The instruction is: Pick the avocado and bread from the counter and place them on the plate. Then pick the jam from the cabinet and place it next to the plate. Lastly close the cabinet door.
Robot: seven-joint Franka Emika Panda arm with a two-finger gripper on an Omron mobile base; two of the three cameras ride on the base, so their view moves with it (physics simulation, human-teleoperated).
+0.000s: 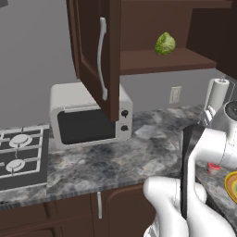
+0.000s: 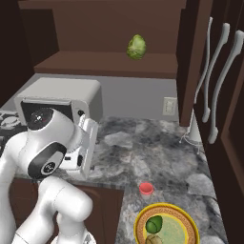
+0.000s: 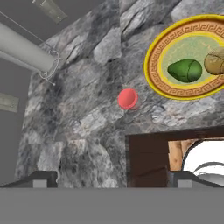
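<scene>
The plate (image 3: 152, 65), orange-yellow rimmed, lies on the grey marbled counter (image 3: 83, 113). On it the dark green avocado (image 3: 185, 70) rests beside the golden-brown bread (image 3: 214, 63). The red jam (image 3: 128, 98) stands on the counter close to the plate's rim, apart from it. My gripper (image 3: 113, 181) hangs above the counter, open, with nothing between its fingertips (image 3: 41, 179). From the right base view I see the plate (image 2: 142, 220), avocado (image 2: 154, 224), bread (image 2: 153, 239) and jam (image 2: 146, 188). The cabinet door (image 1: 90, 51) stands swung open over the microwave.
A pale green leafy ball (image 1: 165, 44) sits on the cabinet shelf. A white microwave (image 1: 88, 118) stands under the open door, with a stove (image 1: 21, 155) to its left. A paper towel roll (image 1: 217, 92) stands at the back right. Closed cabinet doors with bar handles (image 2: 214, 81) rise at the right.
</scene>
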